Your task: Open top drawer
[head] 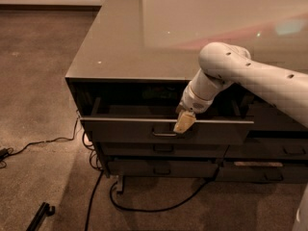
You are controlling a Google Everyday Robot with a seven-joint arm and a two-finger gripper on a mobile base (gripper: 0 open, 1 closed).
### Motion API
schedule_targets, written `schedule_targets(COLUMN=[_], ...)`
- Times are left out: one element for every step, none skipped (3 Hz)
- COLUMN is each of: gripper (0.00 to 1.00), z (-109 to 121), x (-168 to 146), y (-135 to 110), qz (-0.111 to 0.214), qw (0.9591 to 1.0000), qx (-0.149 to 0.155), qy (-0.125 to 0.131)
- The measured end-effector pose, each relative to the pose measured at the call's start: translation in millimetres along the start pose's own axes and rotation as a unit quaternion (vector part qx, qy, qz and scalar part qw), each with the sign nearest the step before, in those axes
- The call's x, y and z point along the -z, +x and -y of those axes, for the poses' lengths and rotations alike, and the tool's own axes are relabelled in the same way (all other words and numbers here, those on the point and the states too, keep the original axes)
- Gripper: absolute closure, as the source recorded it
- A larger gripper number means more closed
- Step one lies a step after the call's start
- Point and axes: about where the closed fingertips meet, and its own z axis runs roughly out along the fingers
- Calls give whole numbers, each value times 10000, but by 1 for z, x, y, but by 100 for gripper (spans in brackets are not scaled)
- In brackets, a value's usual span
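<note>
The top drawer (125,130) is a wide dark grey-brown drawer pulled partly out from under the desk top, with a dark gap behind its front. Its small loop handle (163,131) sits mid-front. My gripper (184,122) comes down from the white arm on the right, and its tan tip rests at the upper edge of the drawer front, just right of the handle.
Two slimmer drawers (162,167) sit shut below the top one. A neighbouring column of drawers (269,150) stands to the right. The glossy desk top (144,37) overhangs above. Black cables (144,208) trail over the brown floor in front and to the left.
</note>
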Motion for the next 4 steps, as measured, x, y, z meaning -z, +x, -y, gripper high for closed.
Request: schedule_targets(gripper=[0, 0, 0, 19], z=[0, -9, -22, -41], x=[0, -8, -16, -16], y=[0, -4, 0, 8], qz=[0, -63, -130, -231], qw=[10000, 9999, 9997, 9995], qx=[0, 131, 159, 153], qy=[0, -59, -151, -169])
